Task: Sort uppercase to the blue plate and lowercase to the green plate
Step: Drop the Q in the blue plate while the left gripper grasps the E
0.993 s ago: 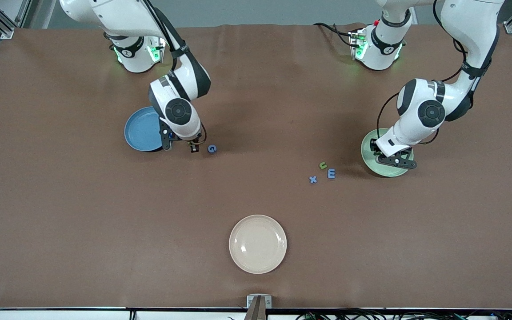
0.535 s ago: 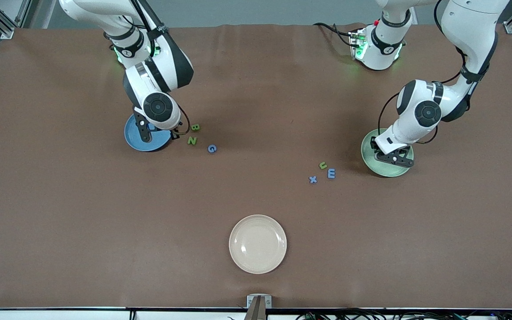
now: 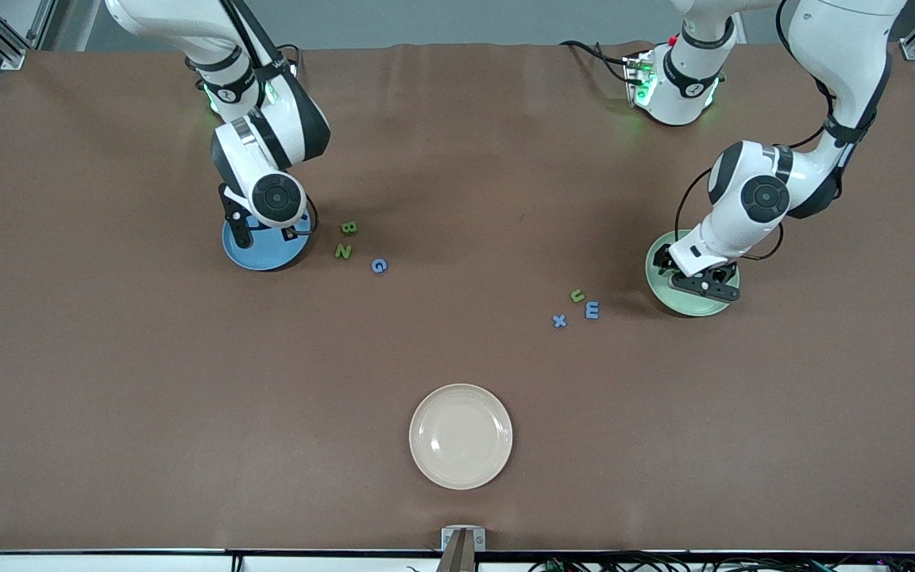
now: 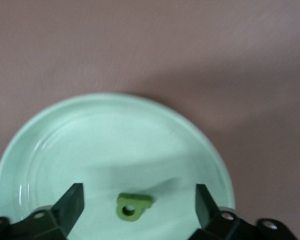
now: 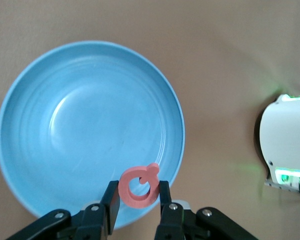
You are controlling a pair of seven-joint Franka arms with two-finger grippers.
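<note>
The right gripper [image 5: 138, 202] hung over the round glossy blue plate [image 5: 50, 90], clenched on the pinkish-red foam capital Q [image 5: 138, 186]. The ring lay flat between the fingers, above the plate's rim rather than its middle, so the drop looked to call for a small shift inward over the bowl, which lay open and bare ahead of the fingers.

Over at the left arm's end, the left gripper [image 4: 139, 205] sat spread wide above the round pale mint-green plate [image 4: 65, 135], and the small green foam lowercase letter [image 4: 133, 205] lay flat on the plate between the fingertips, let go, touching neither.

Loose capitals, the green B [image 3: 349, 228], green Z [image 3: 342, 251] and blue G [image 3: 378, 265], waited on the brown cloth beside the blue plate. The green u [image 3: 577, 295], blue x [image 3: 559, 321] and blue m [image 3: 592, 310] lay near the mint-green one.
</note>
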